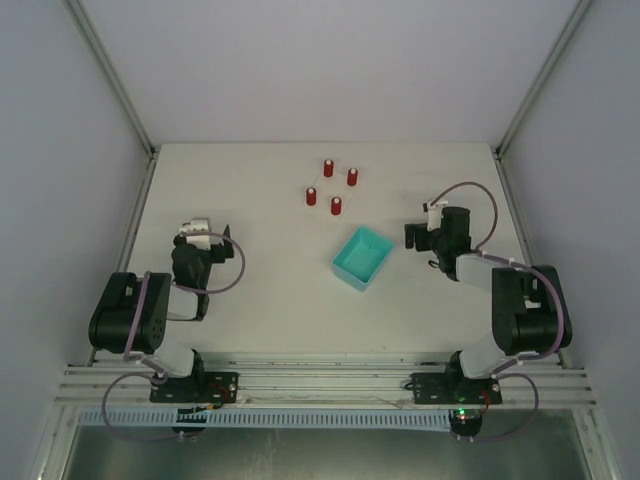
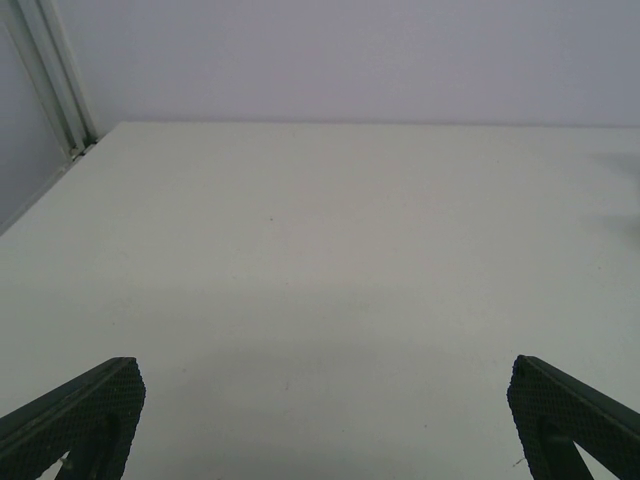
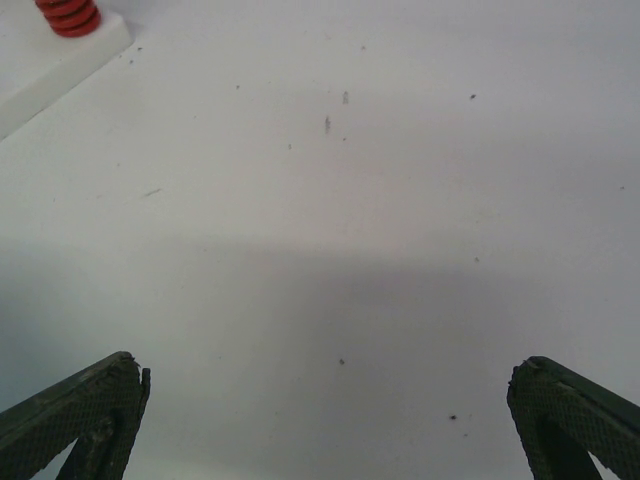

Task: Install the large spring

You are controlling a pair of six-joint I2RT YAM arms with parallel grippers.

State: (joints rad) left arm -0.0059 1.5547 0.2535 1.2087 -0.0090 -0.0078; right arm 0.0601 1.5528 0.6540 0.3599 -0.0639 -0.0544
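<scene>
Several red springs (image 1: 337, 205) stand upright in a cluster at the far middle of the table, on a thin white plate. In the right wrist view one red spring (image 3: 68, 14) stands on the corner of that white plate (image 3: 45, 65) at the top left. I cannot tell which spring is the large one. My left gripper (image 1: 200, 236) is open and empty over bare table at the left; its dark fingertips (image 2: 95, 400) stand far apart. My right gripper (image 1: 418, 235) is open and empty to the right of the springs, with its fingertips (image 3: 565, 395) wide apart.
A teal open bin (image 1: 362, 257) sits mid-table between the arms, just left of the right gripper. White walls and metal corner posts (image 1: 115, 85) close in the back and sides. The table's far left edge meets a rail (image 2: 60, 90).
</scene>
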